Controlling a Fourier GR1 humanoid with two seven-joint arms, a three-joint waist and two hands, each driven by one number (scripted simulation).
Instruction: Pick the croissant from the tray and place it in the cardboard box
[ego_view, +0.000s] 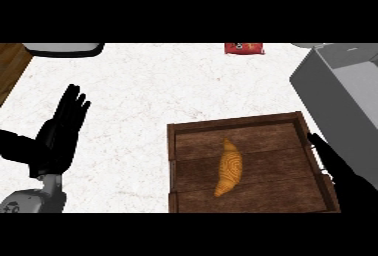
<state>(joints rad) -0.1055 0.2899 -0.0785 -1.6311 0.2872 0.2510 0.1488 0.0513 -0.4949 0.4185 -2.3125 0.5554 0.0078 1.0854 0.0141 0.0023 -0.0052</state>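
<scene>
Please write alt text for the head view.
A croissant lies in a wooden tray on a white counter. The right robot hand is at the tray's right rim; the left robot hand rests open at left.

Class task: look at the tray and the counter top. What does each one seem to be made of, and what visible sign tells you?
Tray: looks like dark brown wood with a dull finish; plank lines and grain show on its floor and rim. Counter top: seems to be white stone, perhaps marble, since faint grey veins run through it; it could be a laminate.

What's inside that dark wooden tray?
Only one golden-brown croissant lies in the dark wooden tray, near its middle. The black right hand covers part of its right rim.
</scene>
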